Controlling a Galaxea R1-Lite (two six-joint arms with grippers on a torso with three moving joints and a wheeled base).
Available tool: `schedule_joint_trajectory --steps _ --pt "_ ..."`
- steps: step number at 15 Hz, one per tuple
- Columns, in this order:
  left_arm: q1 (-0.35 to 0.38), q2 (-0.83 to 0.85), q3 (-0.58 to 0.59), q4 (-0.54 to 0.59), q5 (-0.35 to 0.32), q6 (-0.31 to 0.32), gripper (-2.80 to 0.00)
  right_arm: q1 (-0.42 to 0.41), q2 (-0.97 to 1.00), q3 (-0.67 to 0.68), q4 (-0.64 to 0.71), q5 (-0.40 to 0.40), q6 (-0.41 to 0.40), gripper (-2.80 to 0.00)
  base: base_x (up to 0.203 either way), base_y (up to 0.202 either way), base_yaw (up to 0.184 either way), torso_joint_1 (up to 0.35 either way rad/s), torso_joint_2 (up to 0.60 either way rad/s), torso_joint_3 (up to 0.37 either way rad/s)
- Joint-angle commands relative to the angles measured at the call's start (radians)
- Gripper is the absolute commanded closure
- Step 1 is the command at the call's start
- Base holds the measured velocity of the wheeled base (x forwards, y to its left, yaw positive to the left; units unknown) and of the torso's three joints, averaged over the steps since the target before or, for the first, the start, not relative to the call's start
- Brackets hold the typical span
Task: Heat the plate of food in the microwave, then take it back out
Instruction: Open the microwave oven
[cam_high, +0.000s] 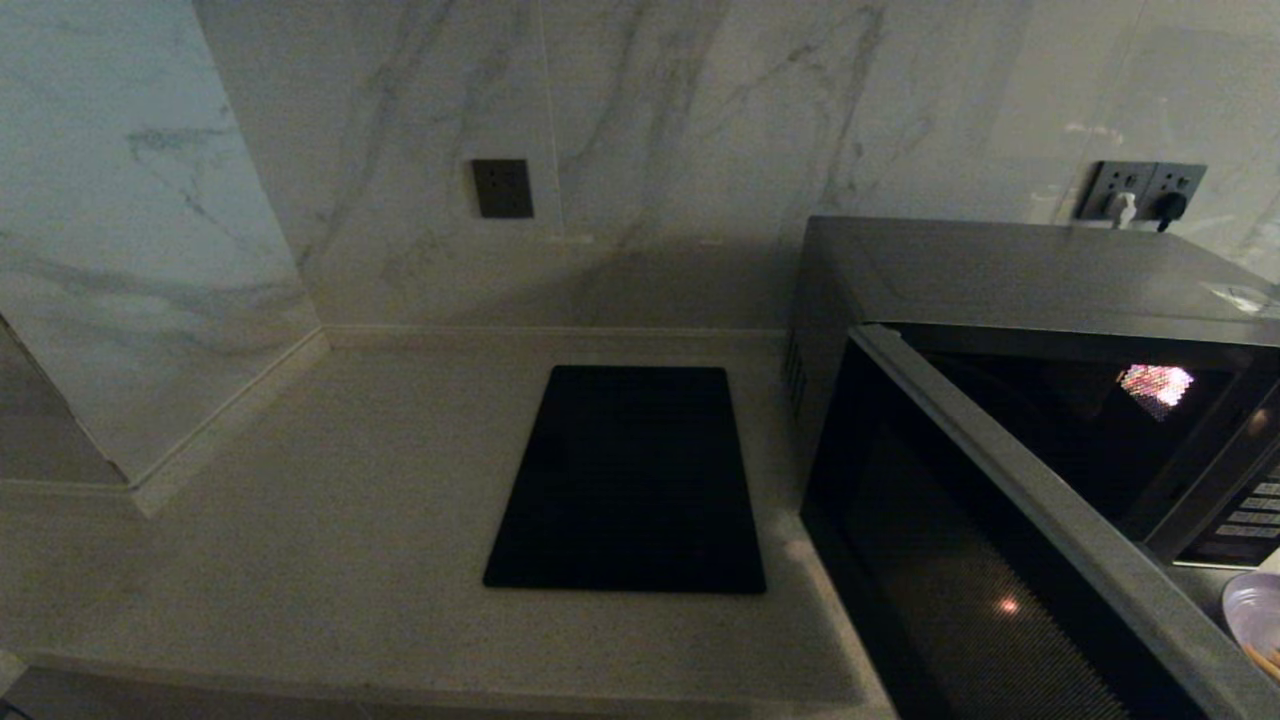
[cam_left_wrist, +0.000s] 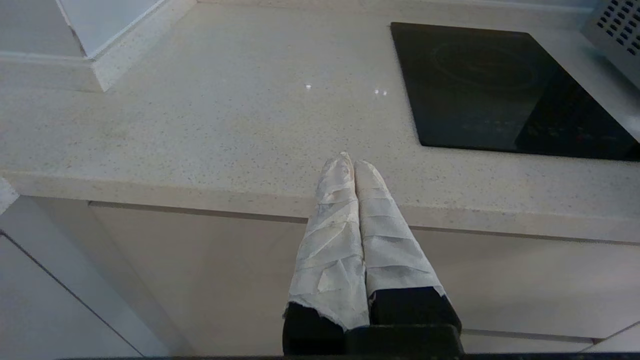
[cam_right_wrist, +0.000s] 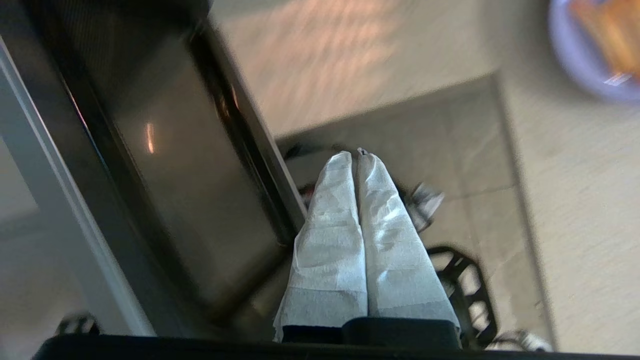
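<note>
The microwave (cam_high: 1000, 420) stands at the right end of the worktop (cam_high: 330, 520), its back toward the marble wall; its black glass door (cam_high: 960, 580) hangs swung out toward the front edge of the worktop, and the button panel (cam_high: 1250, 515) shows at the far right of its face. The plate of food (cam_high: 1258, 615), pale lilac with orange-tan sticks on it, sits on the worktop just in front of the microwave's panel side, near the right end and cut off by the head view's edge. A flat black slab (cam_high: 630, 480) lies on the worktop just left of the microwave, near the middle. The right gripper (cam_right_wrist: 359, 156) has its tape-wrapped fingers pressed together on nothing; it hangs beside the open door's edge, apart from the plate. The left gripper (cam_left_wrist: 352, 162) is parked above the level of the worktop's front edge, fingers pressed together, empty. Two wall sockets (cam_high: 1140, 190) sit behind the microwave; one more socket (cam_high: 502, 188) is set in the wall above the slab.
</note>
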Motion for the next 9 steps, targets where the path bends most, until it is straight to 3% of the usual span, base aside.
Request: schedule_joint_trajectory --steps 1,6,9 --pt "0.000 0.002 0.000 0.000 0.000 -0.001 0.00 0.036 -0.011 -0.002 0.064 0.051 -0.006 0.00 0.000 0.000 0.000 0.000 0.00 0.000" --pt "0.000 0.002 0.000 0.000 0.000 -0.001 0.00 0.353 -0.022 -0.004 0.250 0.095 -0.044 0.00 0.000 0.000 0.000 0.000 0.00 0.000" --pt "0.000 0.001 0.000 0.000 0.000 -0.001 0.00 0.442 -0.034 0.000 0.354 0.162 -0.061 0.00 0.000 0.000 0.000 0.000 0.00 0.000"
